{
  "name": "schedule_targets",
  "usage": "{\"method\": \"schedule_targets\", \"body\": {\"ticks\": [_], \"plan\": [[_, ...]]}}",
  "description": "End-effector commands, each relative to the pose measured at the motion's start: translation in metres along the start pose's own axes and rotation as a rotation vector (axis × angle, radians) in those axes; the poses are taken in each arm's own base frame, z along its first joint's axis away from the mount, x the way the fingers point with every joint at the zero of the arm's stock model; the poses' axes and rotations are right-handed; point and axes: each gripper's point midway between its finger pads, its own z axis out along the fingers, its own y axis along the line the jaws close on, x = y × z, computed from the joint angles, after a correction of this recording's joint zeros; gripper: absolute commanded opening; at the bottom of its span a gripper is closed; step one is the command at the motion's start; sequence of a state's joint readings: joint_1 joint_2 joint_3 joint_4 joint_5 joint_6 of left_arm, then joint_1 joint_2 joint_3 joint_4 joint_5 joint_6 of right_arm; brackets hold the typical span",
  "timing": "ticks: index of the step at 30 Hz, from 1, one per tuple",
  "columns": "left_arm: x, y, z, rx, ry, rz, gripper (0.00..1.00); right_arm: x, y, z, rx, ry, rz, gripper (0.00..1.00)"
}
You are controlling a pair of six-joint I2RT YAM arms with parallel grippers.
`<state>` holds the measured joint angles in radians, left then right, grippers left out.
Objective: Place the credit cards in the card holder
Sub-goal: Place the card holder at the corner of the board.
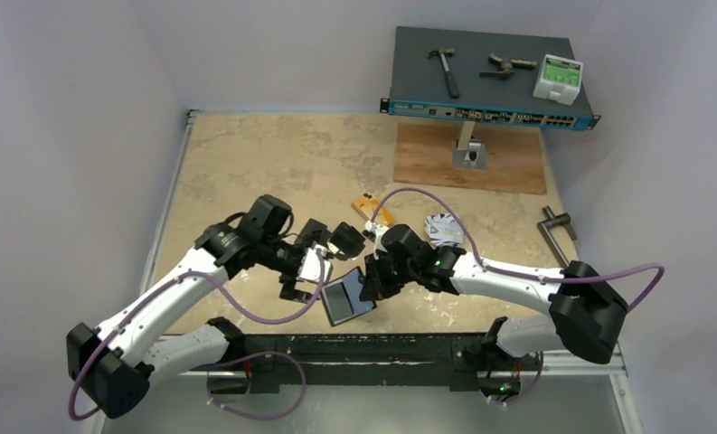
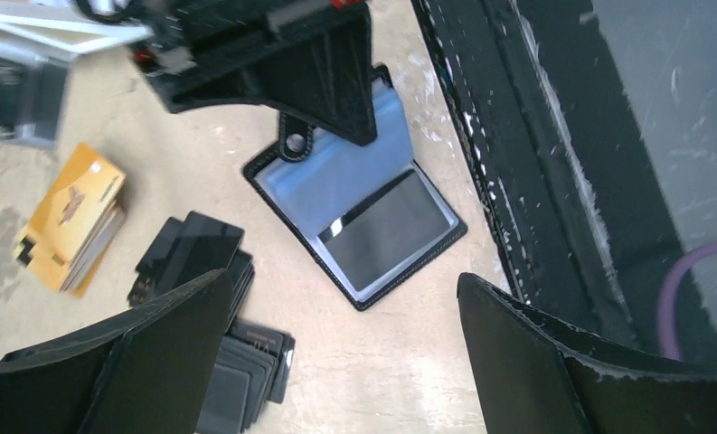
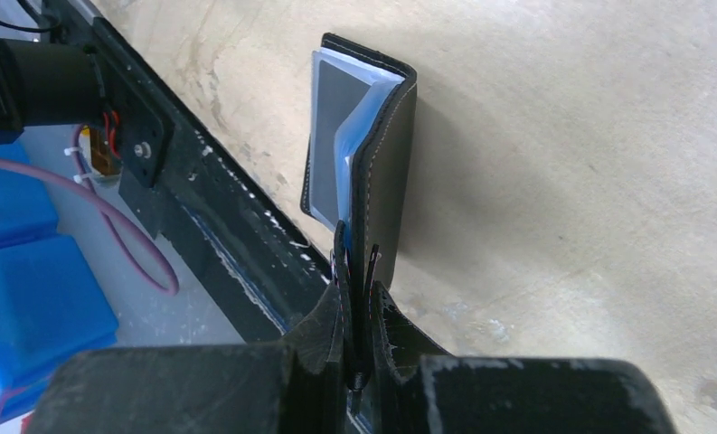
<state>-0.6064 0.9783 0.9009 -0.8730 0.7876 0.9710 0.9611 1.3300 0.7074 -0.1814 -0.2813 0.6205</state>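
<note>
The card holder (image 1: 347,298) lay spread open on the table (image 1: 246,163) close to its near edge, between the two arms, with its greyish clear sleeves facing up. The lower sleeve looked dark (whether a card sat in it or only the black backing showed through, I could not tell). The right gripper (image 3: 356,262) was pinched together on the edge of one black cover, propping that flap up. The left gripper (image 2: 341,280) hung above the holder with its jaws wide apart and nothing between them. The credit cards (image 1: 372,210) lay loose farther out on the table, an orange-yellow stack (image 2: 70,217) and a silver-white fan (image 1: 443,228). By my judgement most of the loading, perhaps all of it, was not yet done.
</note>
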Motion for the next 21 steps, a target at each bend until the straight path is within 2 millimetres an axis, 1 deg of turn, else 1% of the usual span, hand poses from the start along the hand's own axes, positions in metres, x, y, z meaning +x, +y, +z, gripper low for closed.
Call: {"method": "schedule_targets", "body": {"ticks": [1,3,4,5,7,9,12,13,15,16,17,18,19,21], "plan": [[0.013,-0.004,0.029,0.114,0.02,0.236,0.93,0.008,-0.015,-0.004,-0.004,0.013,0.023,0.0],[0.02,-0.011,0.036,0.168,0.039,0.276,0.89,0.012,-0.027,-0.002,0.003,0.024,0.058,0.0],[0.024,-0.014,0.039,0.19,0.049,0.287,0.87,0.014,-0.034,-0.001,0.014,0.029,0.077,0.02],[0.027,-0.015,0.041,0.205,0.058,0.283,0.86,0.015,-0.041,0.0,0.022,0.035,0.088,0.08],[0.029,-0.013,0.043,0.212,0.066,0.28,0.86,0.018,-0.051,0.002,0.047,0.056,0.099,0.27],[0.029,-0.012,0.045,0.216,0.064,0.286,0.86,0.022,-0.062,0.004,0.093,0.077,0.096,0.5],[0.028,-0.011,0.05,0.225,0.06,0.313,0.87,0.019,-0.076,0.0,0.183,0.054,0.091,0.73],[0.028,-0.012,0.051,0.229,0.06,0.321,0.85,0.015,-0.082,-0.005,0.225,0.036,0.087,0.78],[0.028,-0.013,0.053,0.232,0.066,0.325,0.82,0.005,-0.089,-0.02,0.305,-0.01,0.078,0.77],[0.029,-0.013,0.053,0.236,0.069,0.326,0.8,-0.007,-0.089,-0.031,0.329,-0.063,0.072,0.75],[0.029,-0.014,0.053,0.237,0.074,0.333,0.76,-0.019,-0.086,-0.042,0.347,-0.112,0.07,0.71],[0.03,-0.014,0.052,0.237,0.081,0.335,0.74,-0.028,-0.082,-0.051,0.35,-0.151,0.065,0.66],[0.031,-0.015,0.05,0.231,0.088,0.338,0.69,-0.037,-0.075,-0.06,0.34,-0.189,0.06,0.61],[0.033,-0.015,0.048,0.218,0.098,0.337,0.64,-0.055,-0.065,-0.074,0.332,-0.262,0.051,0.44]]}}
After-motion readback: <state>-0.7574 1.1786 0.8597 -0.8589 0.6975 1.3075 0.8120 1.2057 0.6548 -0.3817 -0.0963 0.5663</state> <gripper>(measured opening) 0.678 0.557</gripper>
